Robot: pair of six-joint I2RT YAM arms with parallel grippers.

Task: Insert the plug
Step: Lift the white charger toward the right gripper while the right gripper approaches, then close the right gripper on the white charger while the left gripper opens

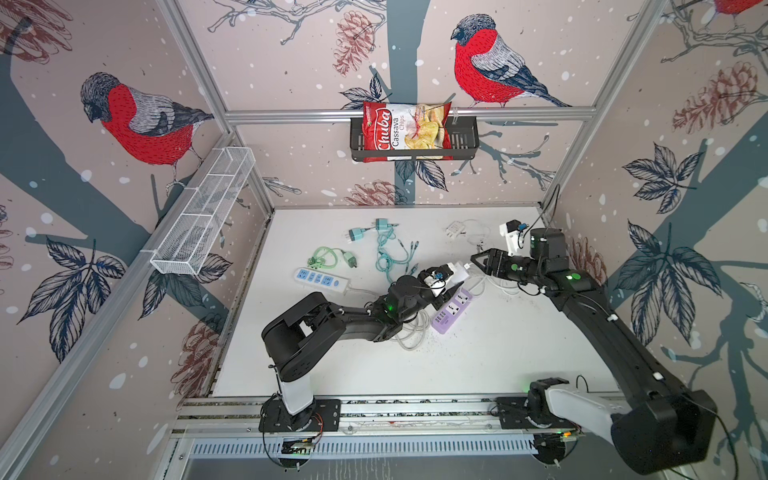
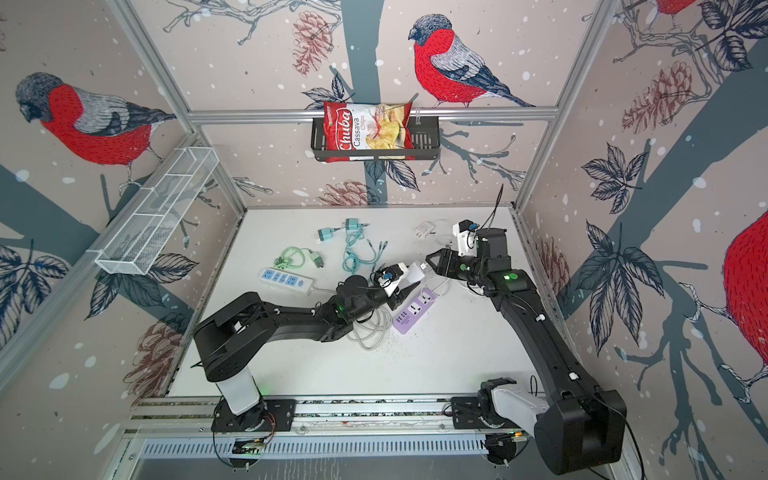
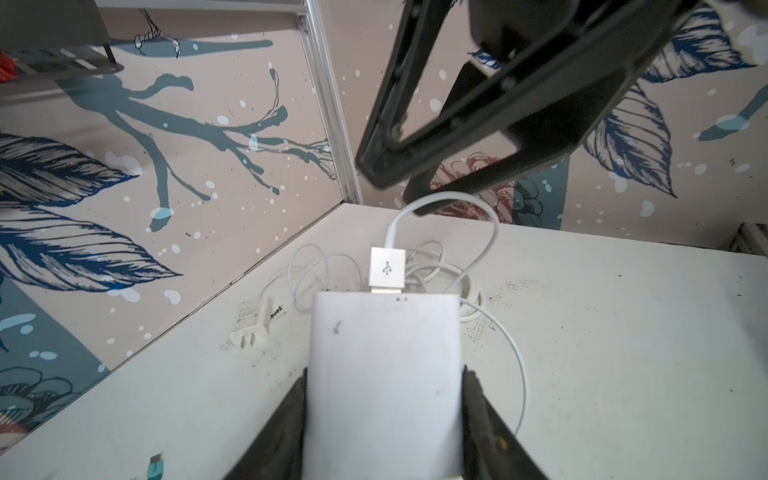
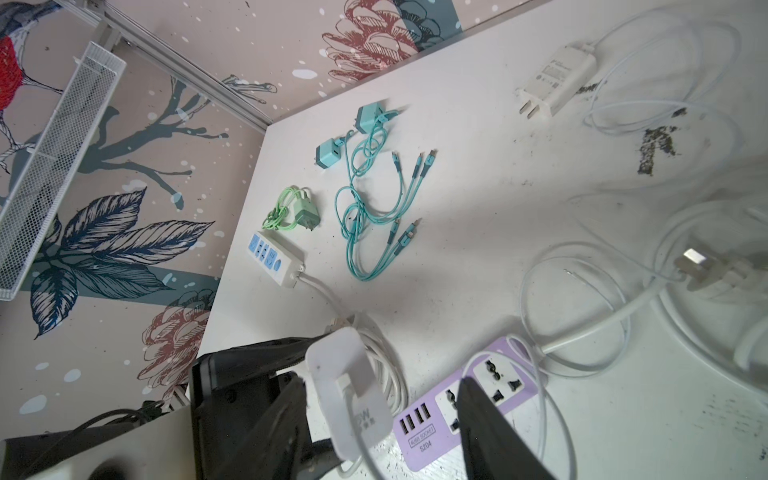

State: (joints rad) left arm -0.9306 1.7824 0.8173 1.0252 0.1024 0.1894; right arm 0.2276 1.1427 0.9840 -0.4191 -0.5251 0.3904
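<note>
My left gripper (image 3: 384, 372) is shut on a white charger block, the plug (image 3: 386, 374), held above the table. A white USB connector (image 3: 387, 268) sits in the block's far end, and its cable loops away. In both top views the block (image 1: 460, 269) (image 2: 417, 271) hangs just over one end of the purple power strip (image 1: 453, 309) (image 2: 415, 311). My right gripper (image 1: 478, 262) (image 4: 383, 382) is open. Its tips face the block's USB end. In the right wrist view the block (image 4: 345, 374) lies beside one finger, with a gap to the other, next to the strip's USB ports.
A blue-and-white power strip (image 1: 322, 279), a green charger (image 1: 332, 257), teal chargers with cables (image 1: 386, 249) and a second white charger (image 1: 455, 227) lie at the back. White cord coils (image 1: 411, 328) lie under the left arm. A chips bag (image 1: 407, 131) sits in a wall basket.
</note>
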